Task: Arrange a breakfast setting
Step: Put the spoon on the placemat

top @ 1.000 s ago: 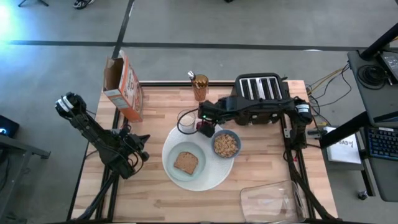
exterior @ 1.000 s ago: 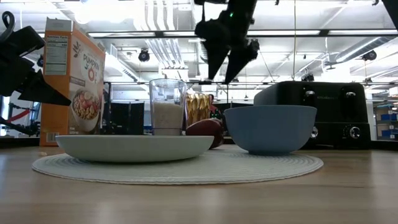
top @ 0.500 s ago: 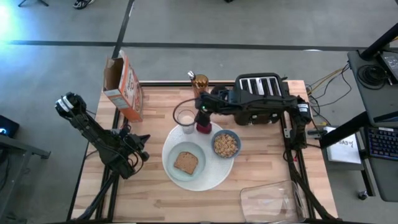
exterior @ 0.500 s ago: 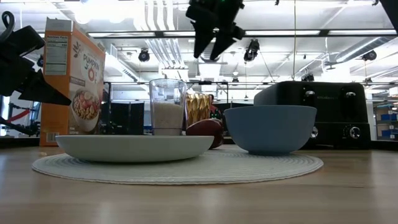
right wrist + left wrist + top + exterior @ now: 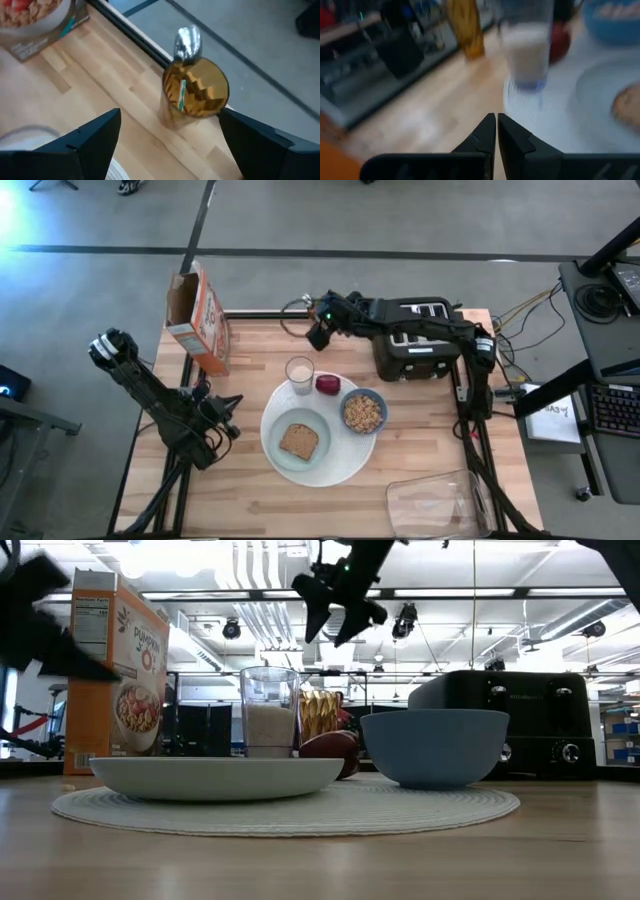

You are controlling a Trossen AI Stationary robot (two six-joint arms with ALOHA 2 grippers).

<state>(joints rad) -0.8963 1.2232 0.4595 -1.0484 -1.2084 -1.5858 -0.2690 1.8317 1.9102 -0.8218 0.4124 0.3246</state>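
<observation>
My right gripper (image 5: 318, 330) hangs open high above the table's far edge, over an amber cup (image 5: 195, 92). A metal spoon (image 5: 187, 40) stands in that cup, its bowl end up. The milk glass (image 5: 300, 370), the small red fruit (image 5: 328, 385) and the blue bowl (image 5: 364, 412) of cereal stand on the large round white placemat (image 5: 345, 455). Brown toast (image 5: 298, 442) lies on the smaller pale plate (image 5: 300, 465). My left gripper (image 5: 496, 125) is starting to rise, shut, at the left, low over the table.
An orange-and-white cereal box (image 5: 198, 315) stands open at the far left. A black four-slot toaster (image 5: 420, 340) sits at the far right, under my right arm. A clear plastic sheet (image 5: 440, 500) lies at the near right corner. Bare wood shows along the near edge.
My right gripper has risen from just over the red fruit and gone toward the table's far edge, tipping nearer to level, and now hangs over the amber cup. It has stayed open. The fruit, glass and bowl have kept their places.
</observation>
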